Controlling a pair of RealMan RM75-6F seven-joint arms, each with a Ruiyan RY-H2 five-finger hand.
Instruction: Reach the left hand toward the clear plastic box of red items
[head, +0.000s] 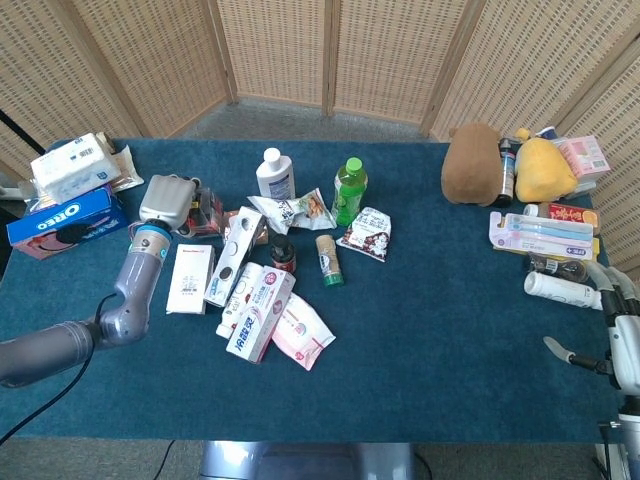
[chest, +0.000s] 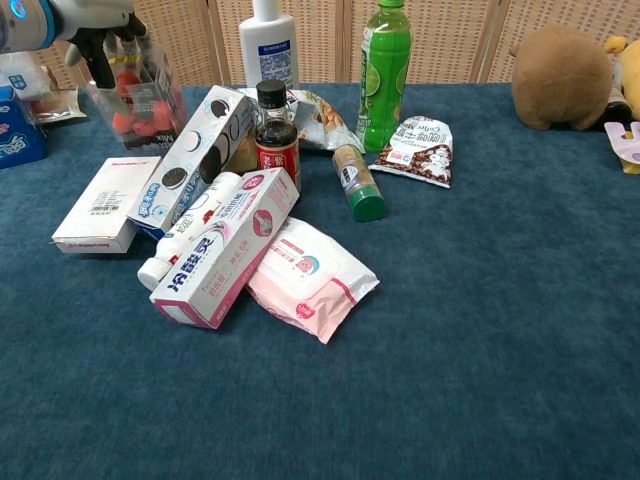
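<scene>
Fingers of the left hand (head: 168, 200) are curling down over the clear plastic box of red items (chest: 140, 92), apparently grasping it at the upper left of the chest view, where it is sitting tilted beside the white carton (chest: 105, 203). Near the lower right frame edge in the head view, the right hand (head: 622, 340) is lying idle, fingers loosely apart, holding nothing. Squeezing too hard risks popping the slick box sideways into the blue desk (head: 430, 330) clutter, toppling the dark bottle (chest: 272, 125) beyond.

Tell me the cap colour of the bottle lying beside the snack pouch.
Green; the small bottle shows it best in the chest view.
</scene>
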